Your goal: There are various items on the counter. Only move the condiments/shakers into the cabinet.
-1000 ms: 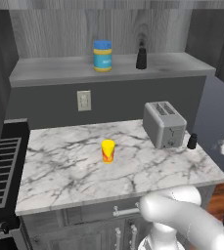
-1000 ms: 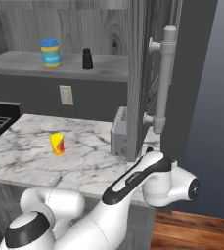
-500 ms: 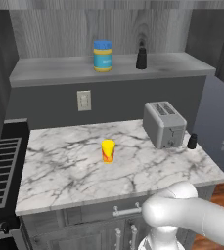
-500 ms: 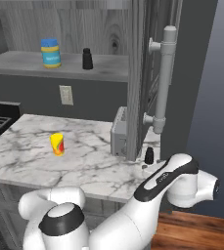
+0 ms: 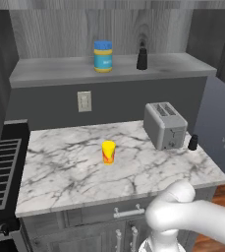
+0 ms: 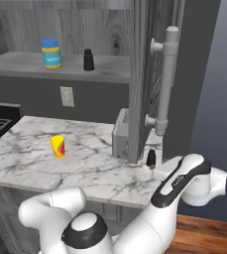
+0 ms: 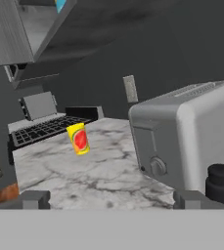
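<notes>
The black shaker [image 7: 222, 186] sits just beyond my right fingertip [image 7: 188, 199] beside the toaster [image 7: 189, 132] on the counter [image 5: 74, 172]; my fingers stand wide apart. Jar [image 5: 103, 56] and second shaker [image 5: 142, 58] stand on the cabinet shelf [image 5: 50, 71].

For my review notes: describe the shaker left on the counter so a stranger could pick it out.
On the marble counter, find the silver toaster near the right end. The black shaker stands just right of it, near the edge. Its twin sits on the shelf beside the jar; the cup is yellow.
</notes>
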Motion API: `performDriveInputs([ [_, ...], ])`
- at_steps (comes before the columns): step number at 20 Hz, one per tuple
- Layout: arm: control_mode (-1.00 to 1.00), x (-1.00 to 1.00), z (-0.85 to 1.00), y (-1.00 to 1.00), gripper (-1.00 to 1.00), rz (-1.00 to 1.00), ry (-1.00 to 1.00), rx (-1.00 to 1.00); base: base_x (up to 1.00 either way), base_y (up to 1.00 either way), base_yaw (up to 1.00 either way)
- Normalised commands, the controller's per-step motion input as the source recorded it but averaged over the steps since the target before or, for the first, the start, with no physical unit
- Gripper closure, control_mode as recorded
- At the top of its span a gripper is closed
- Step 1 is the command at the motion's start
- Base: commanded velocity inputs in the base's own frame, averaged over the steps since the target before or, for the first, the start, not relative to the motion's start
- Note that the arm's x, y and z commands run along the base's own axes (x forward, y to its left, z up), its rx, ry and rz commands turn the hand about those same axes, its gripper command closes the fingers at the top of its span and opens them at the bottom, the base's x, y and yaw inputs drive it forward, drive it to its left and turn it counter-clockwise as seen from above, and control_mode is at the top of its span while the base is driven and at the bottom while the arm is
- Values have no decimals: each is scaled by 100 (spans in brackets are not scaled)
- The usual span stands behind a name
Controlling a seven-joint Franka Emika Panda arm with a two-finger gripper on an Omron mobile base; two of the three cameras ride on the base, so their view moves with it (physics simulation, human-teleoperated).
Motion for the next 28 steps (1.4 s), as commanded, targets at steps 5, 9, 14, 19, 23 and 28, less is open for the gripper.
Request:
performDriveInputs([
  [5, -100, 20, -5, 0, -100, 6, 0, 0, 0, 0, 0],
  [9, -100, 21, -7, 0, -100, 4, 0, 0, 0, 0, 0],
  [14, -100, 17, -17, 0, -100, 5, 0, 0, 0, 0, 0],
  [19, -100, 15, -21, 5, -100, 6, 0, -1, 0, 0, 0],
  [23, -100, 16, -24, 0, -100, 4, 0, 0, 0, 0, 0],
  [28, -100, 28, -20, 0, -100, 2, 0, 0, 0, 0, 0],
])
